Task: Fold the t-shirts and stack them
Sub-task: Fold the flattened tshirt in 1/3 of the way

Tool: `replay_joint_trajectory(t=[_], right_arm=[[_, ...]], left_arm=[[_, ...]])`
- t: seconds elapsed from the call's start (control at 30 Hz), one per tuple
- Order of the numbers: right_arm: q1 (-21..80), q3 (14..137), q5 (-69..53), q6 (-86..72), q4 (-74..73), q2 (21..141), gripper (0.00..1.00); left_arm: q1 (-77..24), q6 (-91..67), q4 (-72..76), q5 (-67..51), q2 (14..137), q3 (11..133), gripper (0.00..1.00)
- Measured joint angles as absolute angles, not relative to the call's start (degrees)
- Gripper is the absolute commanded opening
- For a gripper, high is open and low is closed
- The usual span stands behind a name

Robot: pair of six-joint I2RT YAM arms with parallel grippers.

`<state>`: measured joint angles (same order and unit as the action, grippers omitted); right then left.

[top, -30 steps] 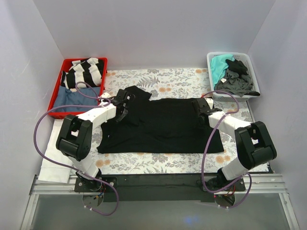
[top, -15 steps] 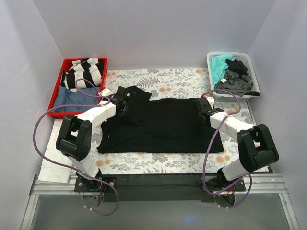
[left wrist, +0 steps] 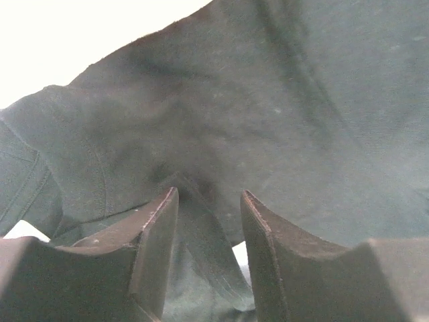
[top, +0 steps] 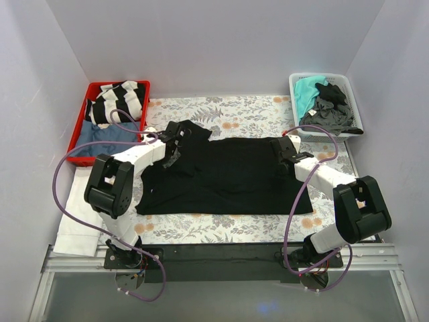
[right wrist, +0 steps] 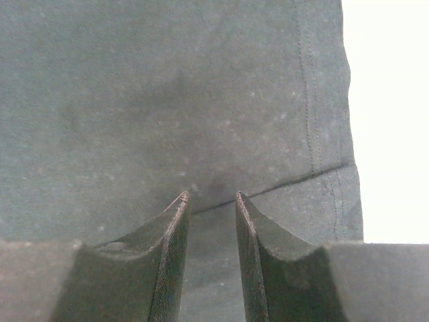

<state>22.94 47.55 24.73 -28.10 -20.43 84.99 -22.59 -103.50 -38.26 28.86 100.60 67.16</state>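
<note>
Obs.: black t-shirt (top: 228, 178) lies spread flat across the middle of the desk (top: 248, 107), neck end toward the left arm, hem toward the right, one sleeve sticking out at the far left. Left tool (top: 173, 142) is down on the shoulder and sleeve area at the far left of the shirt. Its wrist view shows the jaws part-way apart astride a raised ridge of black cloth, with a sliver of desk showing beside the ridge, so I read it as narrowed but not clamped. Right tool (top: 280, 146) is down on the far corner at the hem end. Its wrist view shows a moderate gap, tips pressed to the cloth, a small pucker ahead of them and the stitched hem just to the right (no firm pinch seen here either). Red bin (top: 85, 100) at far left holds a striped shirt (top: 120, 99) and a blue one (top: 100, 141), both loosely bundled. White basket (top: 293, 100) at far right holds the teal t-shirt (top: 307, 90) and dark grey t-shirt (top: 332, 114) in a loose heap. Judgement: the step in hand is taking hold of the shirt's far edge at both ends for the first lengthwise fold, so folding itself is not begun. Next move calls for both tools to close on cloth only, gathering enough thickness to hold, then lift together and carry the far edge evenly toward the near edge. Risk: uneven lift would skew the fold, and the loose sleeve may trail out.
</note>
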Motion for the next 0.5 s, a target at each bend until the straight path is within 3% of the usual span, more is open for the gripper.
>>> replay_joint_trajectory(t=[0.2,0.27,0.5], right_arm=[[22.9,46.7,25.4,-28.1,-20.4,84.8,0.38],[22.9,46.6,25.4,-28.1,-20.4,84.8,0.38],[22.9,46.6,25.5,-28.2,-20.4,84.8,0.37]], left_arm=[[-22.3,-104.8,-40.8,27.9,103.5,67.7,0.14],[-22.2,-105.3,-41.3,27.8,103.4,67.7,0.01],[-22.2,-106.0,-43.5,28.2,102.4,67.7,0.0]])
